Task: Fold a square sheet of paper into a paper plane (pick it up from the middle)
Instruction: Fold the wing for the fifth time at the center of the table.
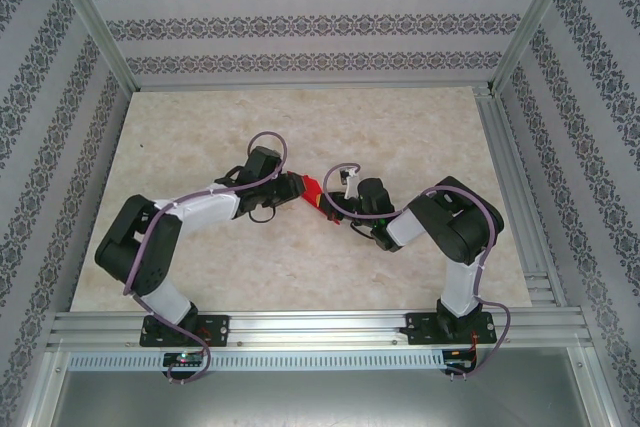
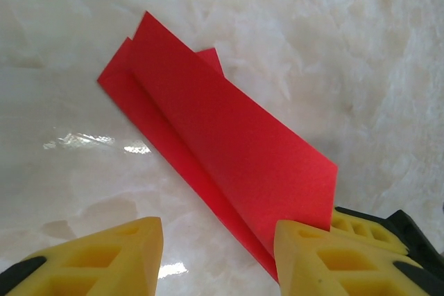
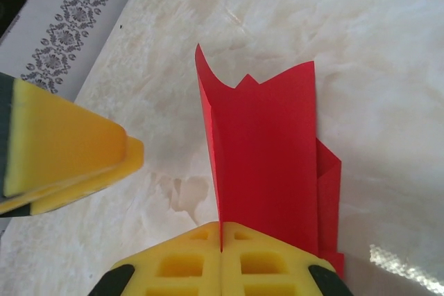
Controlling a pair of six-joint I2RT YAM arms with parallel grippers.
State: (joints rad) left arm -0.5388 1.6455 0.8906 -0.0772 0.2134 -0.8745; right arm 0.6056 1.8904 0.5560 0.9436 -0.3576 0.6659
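The red sheet of paper [image 1: 313, 190] is folded into a long narrow shape with lengthwise creases, between the two arms at mid-table. My right gripper [image 3: 222, 235] is shut on one end of it, and an upright flap [image 3: 263, 150] rises from the closed yellow fingertips. My left gripper [image 2: 218, 244] is open over the table. The folded paper [image 2: 229, 143] runs diagonally away from it and slips behind its right finger [image 2: 326, 254]; nothing lies between the fingers. In the top view the left gripper [image 1: 296, 187] and right gripper [image 1: 328, 205] nearly meet at the paper.
A pale marbled tabletop [image 1: 400, 137] lies under everything, with patterned walls on three sides and an aluminium rail [image 1: 320, 327] along the near edge. One yellow finger [image 3: 62, 143] of the left gripper sits close to the left of the right gripper.
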